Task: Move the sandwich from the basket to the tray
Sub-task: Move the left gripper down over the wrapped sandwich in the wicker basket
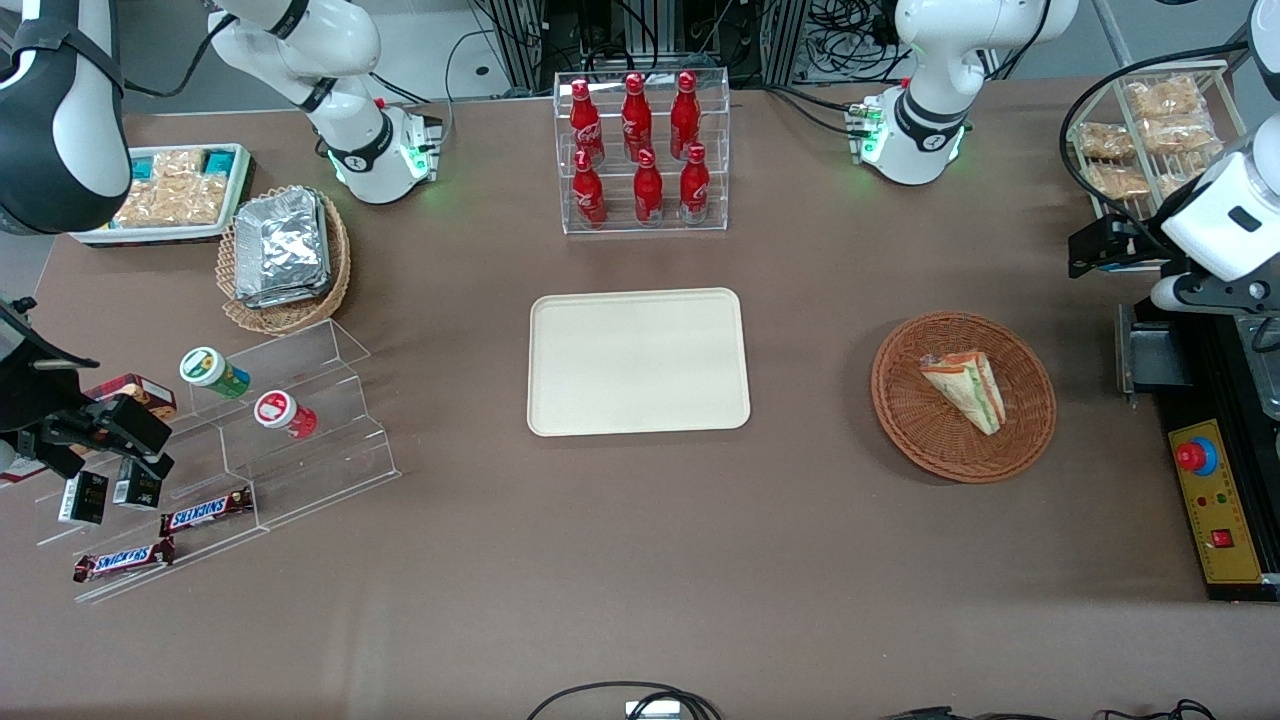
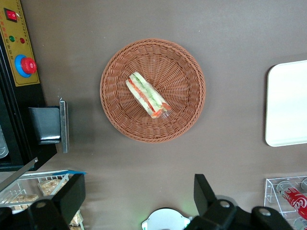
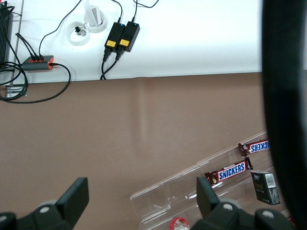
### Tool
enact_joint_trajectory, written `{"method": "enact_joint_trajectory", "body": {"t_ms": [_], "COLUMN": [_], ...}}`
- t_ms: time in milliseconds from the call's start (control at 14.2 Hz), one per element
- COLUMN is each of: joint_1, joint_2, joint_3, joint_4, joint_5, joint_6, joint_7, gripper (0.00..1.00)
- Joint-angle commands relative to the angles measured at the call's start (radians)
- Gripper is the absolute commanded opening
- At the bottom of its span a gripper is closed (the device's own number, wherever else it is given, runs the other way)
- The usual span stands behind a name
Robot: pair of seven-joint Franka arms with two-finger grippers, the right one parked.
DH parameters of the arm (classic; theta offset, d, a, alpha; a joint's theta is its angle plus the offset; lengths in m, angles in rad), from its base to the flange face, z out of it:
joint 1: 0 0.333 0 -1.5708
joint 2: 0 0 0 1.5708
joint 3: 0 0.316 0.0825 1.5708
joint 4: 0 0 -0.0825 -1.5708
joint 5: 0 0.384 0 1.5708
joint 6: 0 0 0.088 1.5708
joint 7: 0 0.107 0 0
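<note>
Lying in the basket [image 2: 152,91], the sandwich [image 2: 147,95] is untouched, and the tray [image 1: 638,361] sits well apart on the table [image 1: 640,560]. The gripper [image 2: 139,201] hovers high above, fingers [image 2: 72,196] released wide. The slippery wrap could slide out of a shallow grasp.

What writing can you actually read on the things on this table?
"SNICKERS": on each of two chocolate bars on the clear stepped stand.
White script on the red bottles: "Coca-Cola", readable in part on one.
The sandwich, basket and tray carry none.
The gripper, open, hangs above the table.
</note>
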Motion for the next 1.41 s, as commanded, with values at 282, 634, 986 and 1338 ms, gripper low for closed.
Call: {"method": "enact_joint_trajectory", "body": {"t_ms": [282, 634, 986, 1338], "joint_1": [-0.003, 0.003, 0.035, 0.020], "joint_2": [0.014, 0.014, 0.011, 0.015], "joint_3": [0.004, 0.009, 0.009, -0.002], "joint_4": [0.009, -0.169, -0.364, -0.506], "joint_5": [-0.006, 0.005, 0.006, 0.006], "joint_6": [-0.007, 0.126, 0.346, 0.550], "joint_7": [-0.007, -0.083, -0.197, -0.499], "gripper": [1.00, 1.00, 1.00, 1.00]}}
